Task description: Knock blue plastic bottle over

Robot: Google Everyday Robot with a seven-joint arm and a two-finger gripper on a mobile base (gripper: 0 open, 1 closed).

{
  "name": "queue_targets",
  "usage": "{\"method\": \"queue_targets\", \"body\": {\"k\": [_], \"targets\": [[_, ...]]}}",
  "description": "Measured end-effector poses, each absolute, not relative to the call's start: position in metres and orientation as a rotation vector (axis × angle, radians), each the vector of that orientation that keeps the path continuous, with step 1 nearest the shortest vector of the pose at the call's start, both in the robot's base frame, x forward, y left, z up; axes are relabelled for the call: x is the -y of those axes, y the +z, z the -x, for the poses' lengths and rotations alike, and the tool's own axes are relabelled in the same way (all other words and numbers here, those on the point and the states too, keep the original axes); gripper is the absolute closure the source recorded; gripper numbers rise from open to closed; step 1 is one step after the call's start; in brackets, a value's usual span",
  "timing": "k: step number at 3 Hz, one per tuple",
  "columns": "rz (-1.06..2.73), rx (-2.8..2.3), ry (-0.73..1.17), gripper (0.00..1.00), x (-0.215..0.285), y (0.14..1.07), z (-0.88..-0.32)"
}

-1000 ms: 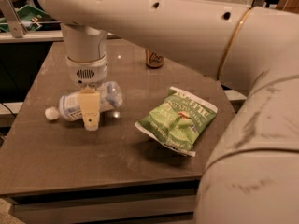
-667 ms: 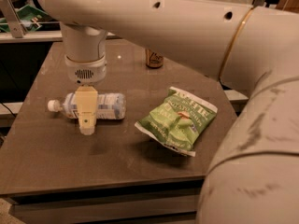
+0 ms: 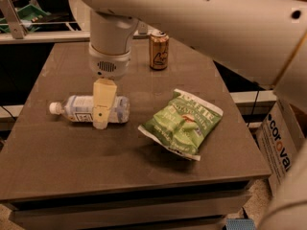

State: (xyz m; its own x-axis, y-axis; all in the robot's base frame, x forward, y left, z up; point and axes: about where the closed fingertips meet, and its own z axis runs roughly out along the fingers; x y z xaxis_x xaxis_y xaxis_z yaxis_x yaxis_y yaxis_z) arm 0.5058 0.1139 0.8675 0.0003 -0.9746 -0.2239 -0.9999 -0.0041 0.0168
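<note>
Blue plastic bottle lies flat on its side on the table, left of centre in my view, white cap pointing at the table's left edge. By my read the knock-over is done; what's left is getting clear w/o disturbing anything.

Gripper hangs straight down from the wrist, over the bottle's right half, tip at or just past the bottle's near side. I see it edge-on as one tan slab, so I can't tell how wide the claw is, but it doesn't have hold of the bottle.

Risks from here:
1) If the claw is touching, a sideways pull-out drags or rolls the bottle. It's round and looks light, so it could run to the front edge and drop off. I'd lift straight up first.
2) A wide arm swing to the right could clip the green chip bag or the tan can at the back. Both are apart from the bottle, bag nearer.
</note>
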Motion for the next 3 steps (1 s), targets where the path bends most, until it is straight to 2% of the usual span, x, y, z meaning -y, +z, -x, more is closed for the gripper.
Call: {"method": "queue_targets", "body": {"k": [2,3], "targets": [[1.695,-2.087,0.322,0.00,-0.028,0.922,-0.537],[1.553,-2.078,0.323,0.00,0.018,0.944,-0.533]]}}
